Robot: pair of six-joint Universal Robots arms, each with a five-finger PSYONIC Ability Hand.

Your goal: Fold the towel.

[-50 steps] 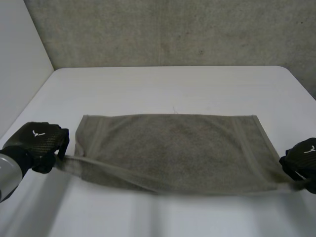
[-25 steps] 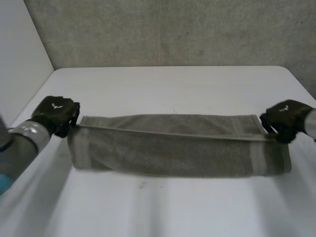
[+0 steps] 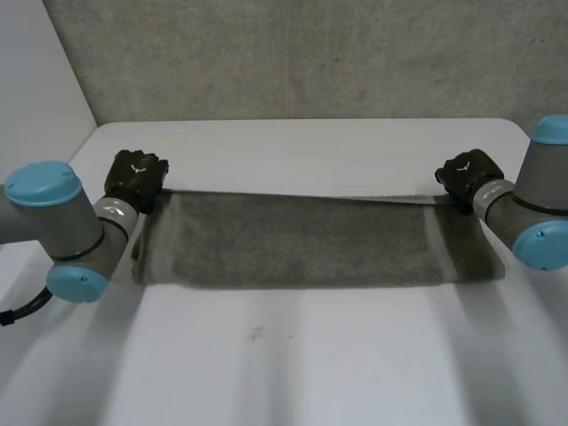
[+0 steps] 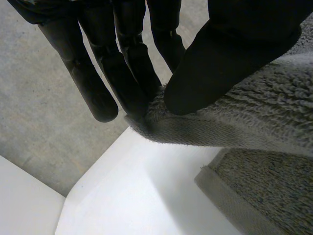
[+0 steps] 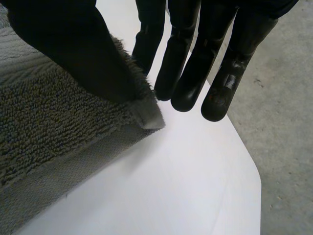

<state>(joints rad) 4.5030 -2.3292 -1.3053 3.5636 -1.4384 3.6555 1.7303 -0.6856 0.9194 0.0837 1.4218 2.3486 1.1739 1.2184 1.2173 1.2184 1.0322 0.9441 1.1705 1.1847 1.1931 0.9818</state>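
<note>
ok, working out from the table's (image 3: 266,364) near edge. bare white top, then the towel (image 3: 302,244), grey-brown, lying across the table's middle with its long axis parallel to the table's far edge. it's doubled: the crease faces the table's near edge. the upper layer slopes up toward the far edge, where its free long edge is stretched into a straight, taut line off the surface.

that line ends in the 2 hands. left hand (image 3: 135,177), toward the table's left side, has a towel corner pinched between thumb and straight fingers. the left wrist view shows the lower layer's hemmed corner flat on the table just below the held one. right hand (image 3: 466,173), toward the table's right side, is closed the same way on the opposite corner, thumb pressing terry against the fingers. the arms come in from the table's 2 sides, 1 per end, so neither hand is nearer the job; it's symmetric.

beyond the hands: a bare strip of table, then the concrete wall (image 3: 311,53).

my read: the half-fold is nearly down. what matters next is that the held edge sits above and roughly parallel to the lower layer's far edge, so the move is mostly straight down, both hands together. risk is skew if 1 corner lands ahead of the other. how closely the 2 edges line up i can't tell.
</note>
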